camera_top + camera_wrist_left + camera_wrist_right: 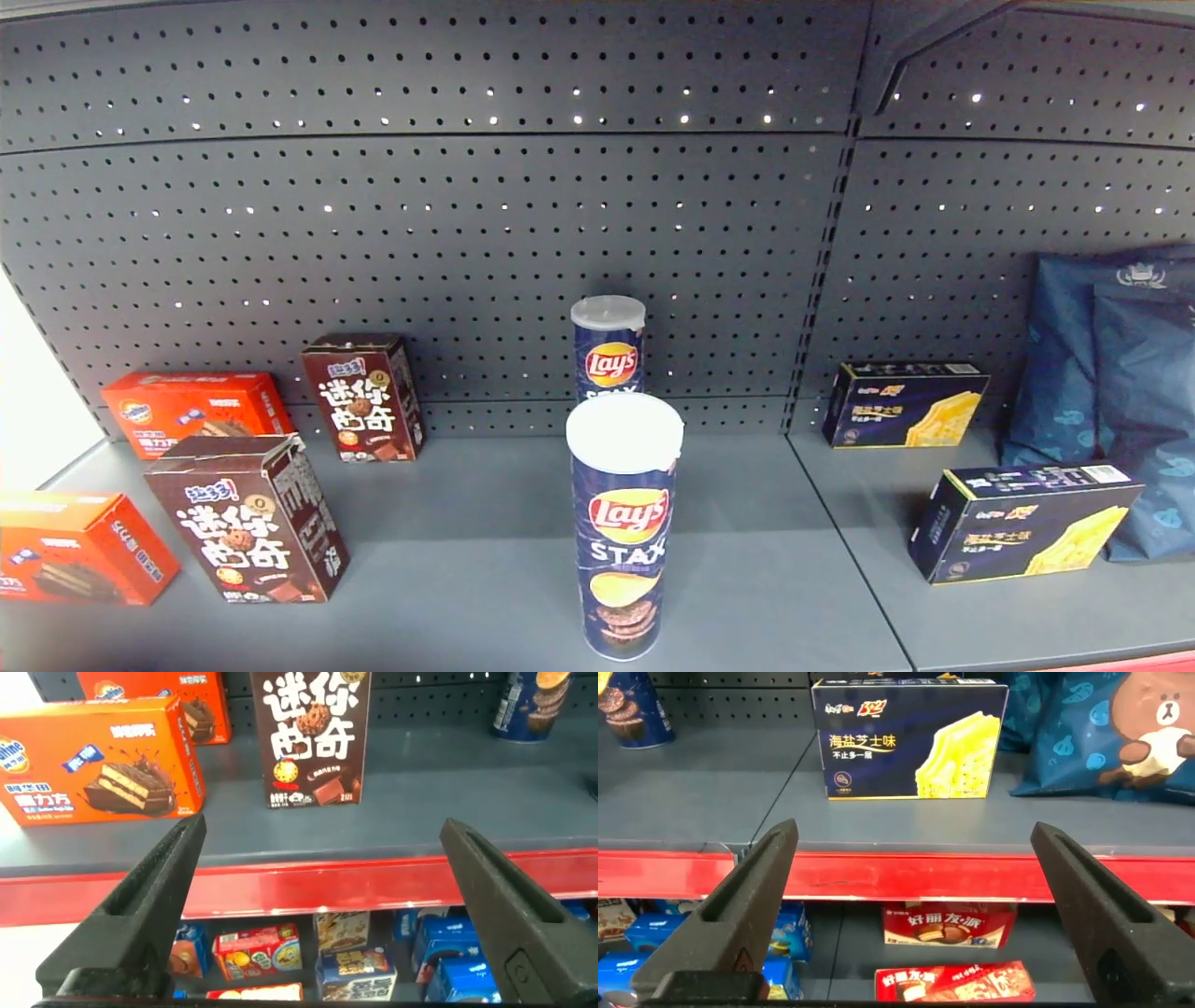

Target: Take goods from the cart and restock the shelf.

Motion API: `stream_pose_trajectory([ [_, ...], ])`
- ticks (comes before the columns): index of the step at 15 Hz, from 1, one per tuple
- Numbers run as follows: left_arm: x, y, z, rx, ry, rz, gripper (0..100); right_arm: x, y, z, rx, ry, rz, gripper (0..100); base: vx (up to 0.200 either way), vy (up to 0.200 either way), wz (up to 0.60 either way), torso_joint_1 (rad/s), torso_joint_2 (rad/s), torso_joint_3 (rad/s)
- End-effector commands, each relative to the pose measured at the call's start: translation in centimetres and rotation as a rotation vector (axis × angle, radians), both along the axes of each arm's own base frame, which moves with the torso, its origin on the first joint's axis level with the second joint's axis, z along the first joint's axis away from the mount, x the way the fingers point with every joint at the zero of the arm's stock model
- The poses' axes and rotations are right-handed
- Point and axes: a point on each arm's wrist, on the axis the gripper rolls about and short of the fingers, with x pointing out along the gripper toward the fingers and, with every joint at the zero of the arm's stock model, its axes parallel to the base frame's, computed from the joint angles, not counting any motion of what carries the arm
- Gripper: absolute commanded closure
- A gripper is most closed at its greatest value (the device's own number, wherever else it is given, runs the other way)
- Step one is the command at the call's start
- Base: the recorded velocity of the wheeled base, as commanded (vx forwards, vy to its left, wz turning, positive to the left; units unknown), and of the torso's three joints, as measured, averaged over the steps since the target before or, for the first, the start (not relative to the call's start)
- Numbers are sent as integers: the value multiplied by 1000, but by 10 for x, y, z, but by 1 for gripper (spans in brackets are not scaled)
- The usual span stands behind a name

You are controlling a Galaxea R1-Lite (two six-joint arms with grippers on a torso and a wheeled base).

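Two tall blue chip cans stand mid-shelf, one in front and one behind. On the grey shelf brown cookie boxes and orange cake boxes stand to the left. Dark blue cracker boxes lie to the right. My left gripper is open and empty, held before the red shelf edge, facing a brown box and an orange box. My right gripper is open and empty, facing a dark blue box.
Blue snack bags lean at the far right, one with a bear print. A perforated back panel closes the shelf. Below the red edge, a lower shelf holds red boxes and small cartons.
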Motion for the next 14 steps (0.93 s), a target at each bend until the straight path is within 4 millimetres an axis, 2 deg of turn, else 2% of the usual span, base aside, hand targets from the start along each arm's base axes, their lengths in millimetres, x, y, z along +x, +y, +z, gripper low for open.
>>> stream_pose_trajectory([
  [1,0,0,0,-8,-2,5,0,0,0,0,0,-2,0,0,-200,0,0,22,12,2],
  [5,0,0,0,-5,-2,3,0,0,0,0,0,-2,0,0,0,0,0,0,0,0],
  [7,0,0,0,-9,0,3,0,0,0,0,3,-2,-1,0,0,0,600,17,5,2],
  [14,0,0,0,-11,0,5,0,0,0,0,2,-2,0,0,0,0,0,0,0,0],
])
